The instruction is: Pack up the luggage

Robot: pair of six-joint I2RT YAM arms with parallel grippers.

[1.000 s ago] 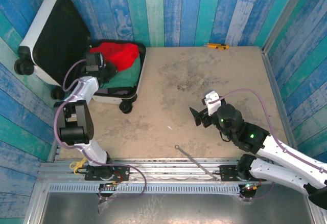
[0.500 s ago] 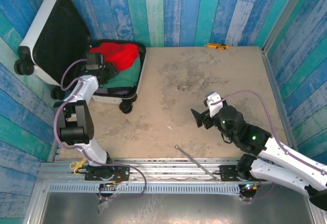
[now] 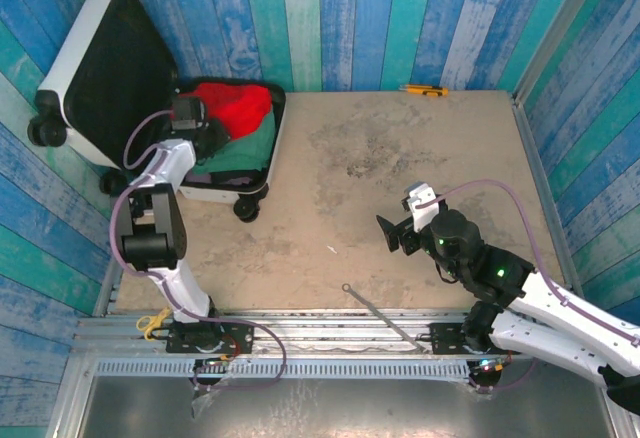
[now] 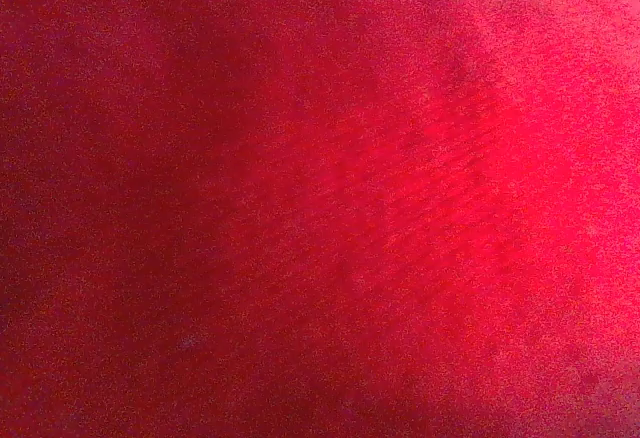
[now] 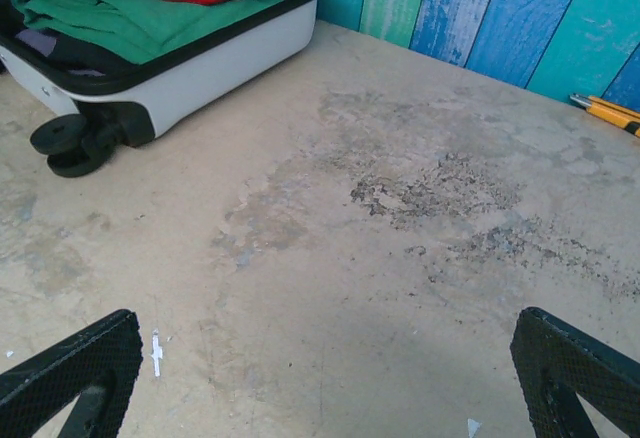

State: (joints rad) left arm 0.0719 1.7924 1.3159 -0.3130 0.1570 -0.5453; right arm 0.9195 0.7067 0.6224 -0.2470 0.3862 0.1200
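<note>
The luggage point(image 3: 112, 70) sits in the far-left corner of the desk point(image 3: 420, 168), a white hard shell with rounded corners and black wheels point(image 3: 247, 206). Its black-lined lid stands open, tilted against the blue plank wall. The lower half lies flat, its black rim around a green cloth point(image 3: 248, 148) with a red cloth point(image 3: 238, 106) piled on top at the far end. From the right wrist, the luggage point(image 5: 205, 66) is cut off at the top-left edge, and something pale purple under the green cloth point(image 5: 130, 20) is too tucked in to identify. The left hand point(image 3: 212, 130) reaches over the near rim to the red cloth; its fingers are lost against the clothing, so I cannot tell whether they are spread or pinching. Its wrist camera gives a blurred red cloth point(image 4: 320, 198) and no fingers. The right hand point(image 3: 392, 236) hovers over bare desk, well apart from the luggage, fingers spread wide point(image 5: 320, 378).
</note>
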